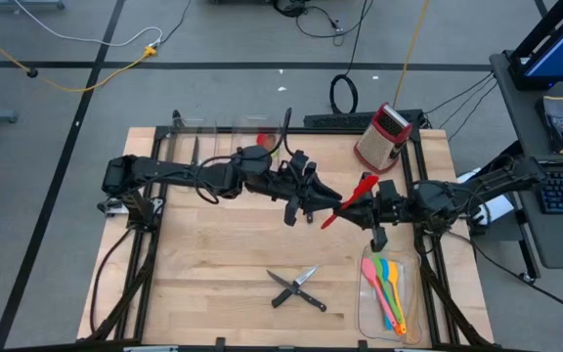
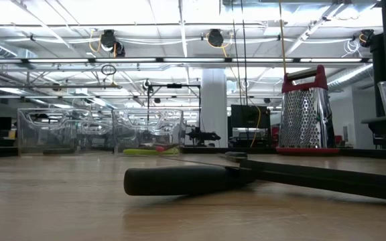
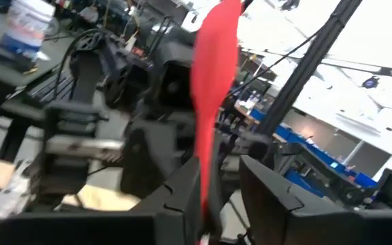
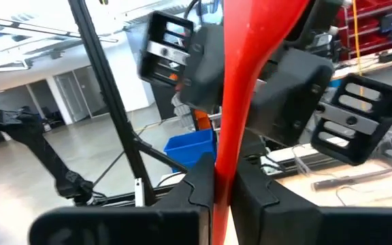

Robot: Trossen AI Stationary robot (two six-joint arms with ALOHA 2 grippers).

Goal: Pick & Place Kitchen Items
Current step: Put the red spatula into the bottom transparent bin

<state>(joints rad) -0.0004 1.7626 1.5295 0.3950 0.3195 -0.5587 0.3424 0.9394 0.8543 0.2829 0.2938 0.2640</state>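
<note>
A red spatula [image 1: 350, 200] hangs in the air above the middle of the table, between my two grippers, which face each other. My right gripper [image 1: 369, 207] is shut on it. My left gripper [image 1: 321, 205] is open, with the spatula [image 3: 213, 82] standing between its fingers. Two black-handled knives [image 1: 296, 288] lie crossed on the wood near the front edge; one knife's handle [image 2: 179, 179] fills the low view. Several coloured spatulas [image 1: 387, 284] lie in a clear bin at the right front. My left gripper's fingers [image 3: 182, 190] stand on either side of the spatula's lower part [image 3: 208, 170] with a gap showing; whether one finger touches it I cannot tell. My right gripper pinches the spatula's narrow red handle [image 4: 223, 163] between its two fingers. It comes about level from the table's right side. The spatula is lifted clear of the table and slants up past the fingers.
A red box grater [image 1: 384, 137] stands at the far right of the table, upright in the low view as grater [image 2: 305, 110]. Clear plastic bins [image 1: 223, 137] stand along the far left. Bare wood lies at the near left.
</note>
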